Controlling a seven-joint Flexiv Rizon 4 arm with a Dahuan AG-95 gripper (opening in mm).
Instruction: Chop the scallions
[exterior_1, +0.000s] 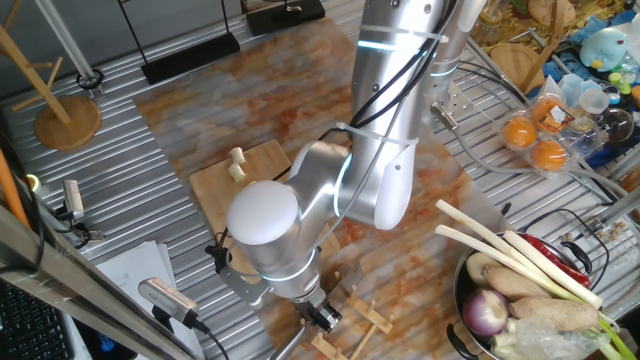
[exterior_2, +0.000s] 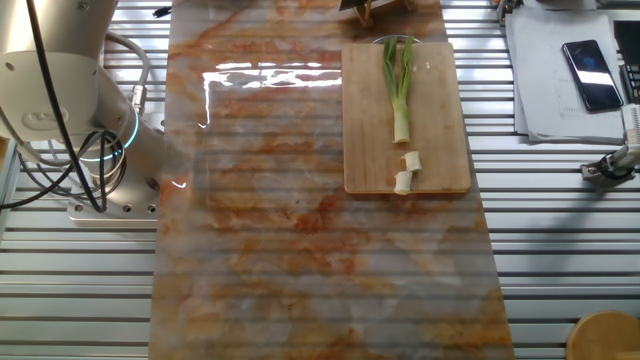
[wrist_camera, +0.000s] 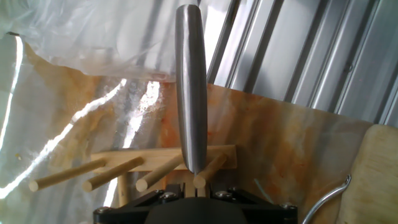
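Note:
The scallion (exterior_2: 400, 85) lies along the wooden cutting board (exterior_2: 445, 110), white end toward two short cut bits (exterior_2: 407, 171). In one fixed view I see only the cut bits (exterior_1: 237, 163) on the board (exterior_1: 215, 195); the arm hides the stalk. My gripper (exterior_1: 322, 318) is beyond the board's end, over a wooden peg rack (exterior_1: 362, 312). In the hand view the gripper (wrist_camera: 193, 190) is shut on a steel knife (wrist_camera: 189, 87) that points away from it above the rack's pegs (wrist_camera: 112, 173).
A metal bowl (exterior_1: 462, 300) at the right holds long thick white stalks (exterior_1: 500, 245), a red onion and roots. Oranges (exterior_1: 535, 140) sit behind it. A wooden stand (exterior_1: 68, 120) is at the left. A phone (exterior_2: 585, 75) lies on paper beside the board.

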